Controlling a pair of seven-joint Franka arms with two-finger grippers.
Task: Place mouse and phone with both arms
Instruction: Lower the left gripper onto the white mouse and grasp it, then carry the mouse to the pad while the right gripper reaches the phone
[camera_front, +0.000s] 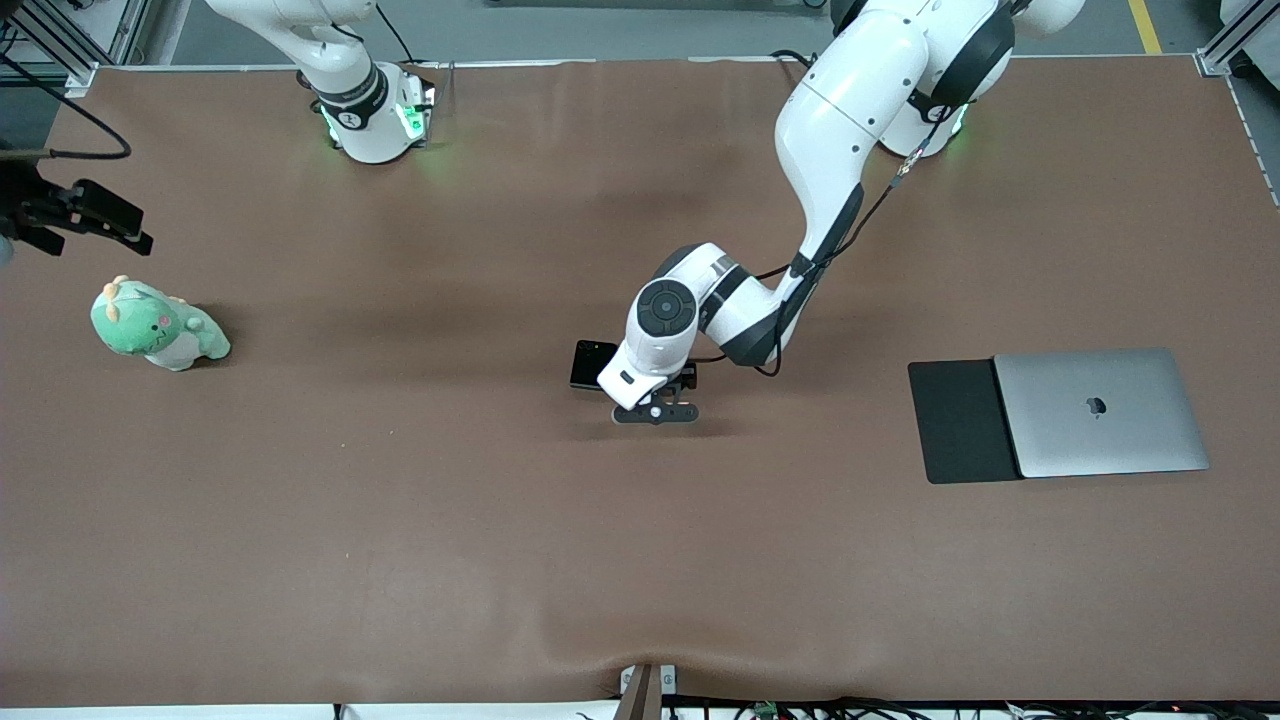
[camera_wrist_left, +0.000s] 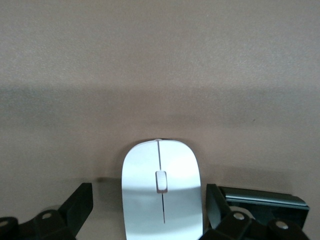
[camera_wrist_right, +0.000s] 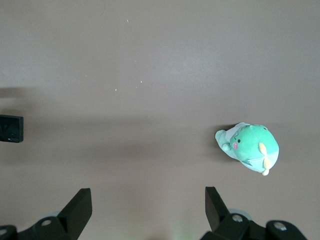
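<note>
The left gripper (camera_wrist_left: 148, 212) is low at the white mouse (camera_wrist_left: 161, 192), near the middle of the brown tabletop (camera_front: 400, 520); its fingers (camera_wrist_left: 75, 207) are wide open, one on each side of the mouse, holding nothing; the black phone (camera_front: 592, 364) lies just beside the mouse, toward the right arm's end. The right gripper (camera_wrist_right: 148, 212) waits up in the air near the green plush toy (camera_front: 158, 325), far from the mouse; its fingers are wide open and empty. A grey laptop (camera_front: 1100, 412) lies partly on a black mat (camera_front: 955, 425), well apart from the mouse, toward the left arm's end.
</note>
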